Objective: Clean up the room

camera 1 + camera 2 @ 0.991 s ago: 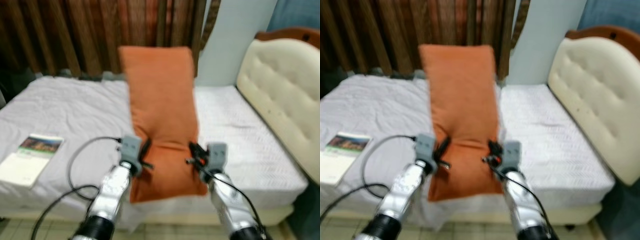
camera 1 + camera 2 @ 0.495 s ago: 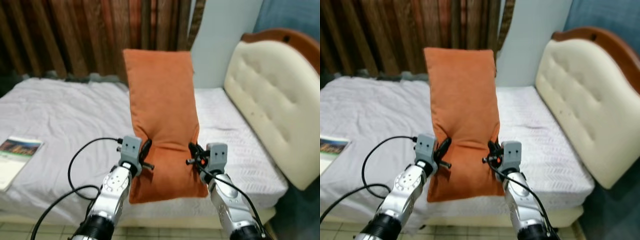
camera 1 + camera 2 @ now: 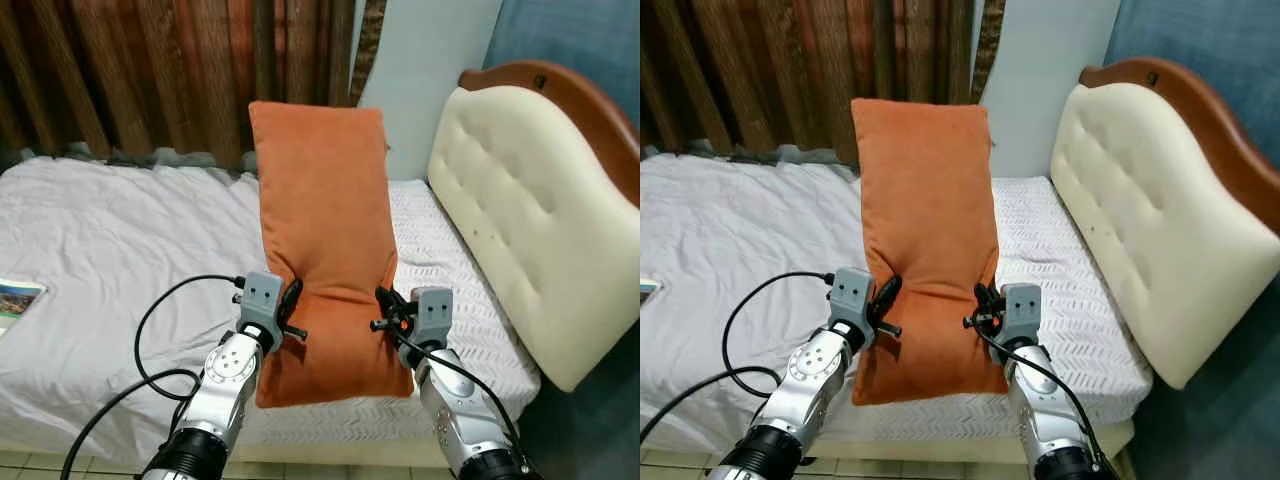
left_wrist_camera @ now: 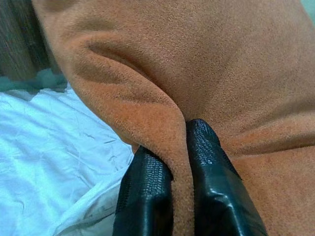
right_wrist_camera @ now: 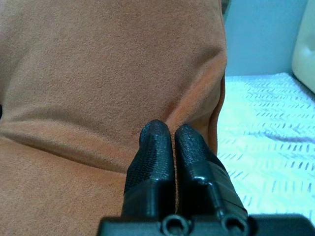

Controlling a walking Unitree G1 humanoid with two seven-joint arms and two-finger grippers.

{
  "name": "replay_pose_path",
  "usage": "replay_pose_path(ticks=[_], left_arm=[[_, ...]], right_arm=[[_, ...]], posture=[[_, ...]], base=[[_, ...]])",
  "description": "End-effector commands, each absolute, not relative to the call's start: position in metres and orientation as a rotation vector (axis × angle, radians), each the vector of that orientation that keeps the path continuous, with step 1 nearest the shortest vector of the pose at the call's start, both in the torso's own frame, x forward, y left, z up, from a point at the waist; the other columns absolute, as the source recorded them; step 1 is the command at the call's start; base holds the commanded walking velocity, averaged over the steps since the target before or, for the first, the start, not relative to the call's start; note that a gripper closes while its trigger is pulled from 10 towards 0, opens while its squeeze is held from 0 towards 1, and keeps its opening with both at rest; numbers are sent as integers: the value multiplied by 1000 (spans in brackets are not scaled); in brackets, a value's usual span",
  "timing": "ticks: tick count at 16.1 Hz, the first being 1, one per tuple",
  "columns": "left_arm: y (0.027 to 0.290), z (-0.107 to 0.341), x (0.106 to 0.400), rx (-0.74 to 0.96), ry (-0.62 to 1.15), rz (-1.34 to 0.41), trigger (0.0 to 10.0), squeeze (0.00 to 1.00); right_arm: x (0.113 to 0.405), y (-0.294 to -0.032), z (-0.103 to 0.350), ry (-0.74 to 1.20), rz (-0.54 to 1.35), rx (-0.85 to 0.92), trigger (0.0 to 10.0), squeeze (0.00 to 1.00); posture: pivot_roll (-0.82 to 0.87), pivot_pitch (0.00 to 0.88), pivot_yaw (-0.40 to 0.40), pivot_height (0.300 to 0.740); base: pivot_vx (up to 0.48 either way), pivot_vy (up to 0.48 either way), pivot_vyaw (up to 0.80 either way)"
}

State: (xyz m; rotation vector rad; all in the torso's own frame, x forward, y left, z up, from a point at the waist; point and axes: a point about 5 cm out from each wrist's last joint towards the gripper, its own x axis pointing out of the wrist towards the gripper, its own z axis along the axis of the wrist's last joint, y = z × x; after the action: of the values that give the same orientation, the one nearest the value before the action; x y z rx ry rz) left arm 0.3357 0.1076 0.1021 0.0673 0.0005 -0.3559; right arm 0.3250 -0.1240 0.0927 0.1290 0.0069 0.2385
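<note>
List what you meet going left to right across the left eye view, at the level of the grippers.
Book corner → white sheet on the bed → left gripper → orange pillow → right gripper → patterned mattress → cream headboard.

Rust-orange pillow [image 3: 325,230] over a pale bed

White sheet [image 3: 100,250] with a chevron-patterned stretch — cream tufted headboard [image 3: 520,220] framed in brown wood, brown striped curtains [image 3: 150,70] behind.
</note>
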Motion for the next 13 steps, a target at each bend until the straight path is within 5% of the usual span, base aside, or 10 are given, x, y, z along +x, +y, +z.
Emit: replay_pose_path(ticks=[1, 13], left_arm=[[159, 112, 342, 86, -34, -161, 10000, 0], [156, 112, 345, 91, -33, -179, 10000, 0]], right_arm=[[327, -162, 98, -33, 94, 132, 10000, 0], [326, -164, 94, -20, 91, 122, 10000, 0]], posture=[[59, 0, -56, 740], [49, 0, -48, 740]], base=[[364, -307, 0], [364, -311, 0]])
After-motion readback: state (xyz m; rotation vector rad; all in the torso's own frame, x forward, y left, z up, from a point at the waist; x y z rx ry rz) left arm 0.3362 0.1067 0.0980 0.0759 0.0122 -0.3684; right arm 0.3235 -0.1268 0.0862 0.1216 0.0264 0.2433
